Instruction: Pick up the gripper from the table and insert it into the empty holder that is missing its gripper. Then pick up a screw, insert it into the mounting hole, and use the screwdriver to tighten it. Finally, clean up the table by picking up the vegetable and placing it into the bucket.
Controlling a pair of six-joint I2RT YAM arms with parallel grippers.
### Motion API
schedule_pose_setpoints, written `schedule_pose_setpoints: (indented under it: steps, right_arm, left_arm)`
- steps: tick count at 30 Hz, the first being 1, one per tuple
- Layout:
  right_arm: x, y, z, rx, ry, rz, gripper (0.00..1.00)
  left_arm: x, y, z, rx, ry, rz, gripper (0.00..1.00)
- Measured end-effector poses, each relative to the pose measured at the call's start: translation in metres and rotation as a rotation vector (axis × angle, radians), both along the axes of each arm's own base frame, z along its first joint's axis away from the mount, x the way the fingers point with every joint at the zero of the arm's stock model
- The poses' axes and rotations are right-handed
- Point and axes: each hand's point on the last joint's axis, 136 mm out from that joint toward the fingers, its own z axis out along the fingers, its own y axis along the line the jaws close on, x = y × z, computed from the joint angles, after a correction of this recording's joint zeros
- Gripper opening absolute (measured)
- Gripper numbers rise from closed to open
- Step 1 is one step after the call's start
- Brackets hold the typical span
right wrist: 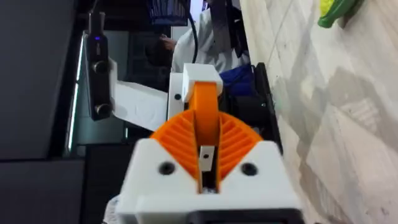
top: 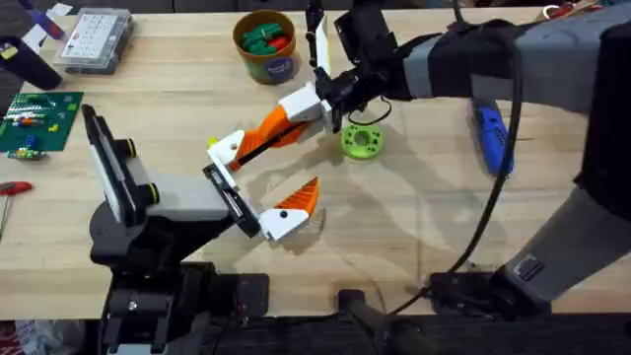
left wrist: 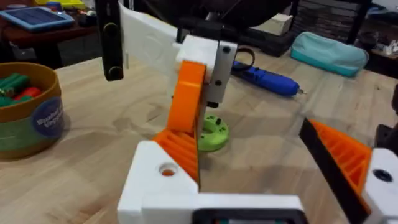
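Note:
My right gripper [top: 288, 122] reaches in from the right and is shut on the orange pad of the white-and-orange gripper finger [top: 229, 148], whose white base sits at one end of the left arm's holder rail [top: 225, 187]. In the left wrist view the finger [left wrist: 163, 177] stands under the right gripper [left wrist: 189, 118]. My left gripper [top: 296, 158] is open, its other finger [top: 294, 209] well apart. The blue screwdriver [top: 490, 138] lies at the right. The bucket [top: 264, 57] at the back holds green and red vegetables. I cannot make out a screw.
A green disc with holes [top: 362, 140] lies just right of the grippers. A clear parts box [top: 94, 39], a green circuit board [top: 39, 118] and a red-handled tool [top: 12, 187] sit at the left. Bare wood spreads across the front right.

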Motion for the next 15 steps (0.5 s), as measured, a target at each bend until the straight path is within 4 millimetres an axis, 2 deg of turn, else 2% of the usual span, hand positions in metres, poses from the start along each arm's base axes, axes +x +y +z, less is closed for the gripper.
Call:
schedule_pose_setpoints:
  steps: [2,6,7,9,15]
  right_arm:
    - [0.0003,0.0001,-0.0003,-0.005,0.006,-0.002,0.229]
    - [0.0006,0.0002,-0.0005,-0.006,0.005,-0.004,0.835]
    - [0.0006,0.0003,-0.0005,-0.006,0.004,-0.004,0.950]
    - [0.0005,0.0002,-0.0006,-0.009,0.009,-0.004,0.991]
    - [0.0008,0.0003,-0.0009,-0.009,0.006,-0.006,0.992]
  left_arm:
    - [-0.0014,-0.0010,0.0002,-0.001,0.000,-0.010,0.990]
    - [-0.0034,-0.0025,0.0001,-0.002,0.002,-0.024,0.990]
    - [-0.0035,-0.0026,0.0001,-0.002,0.002,-0.025,0.990]
    - [-0.0039,-0.0029,0.0000,-0.002,0.002,-0.028,0.990]
    - [-0.0041,-0.0030,0.0000,-0.002,0.002,-0.029,0.990]
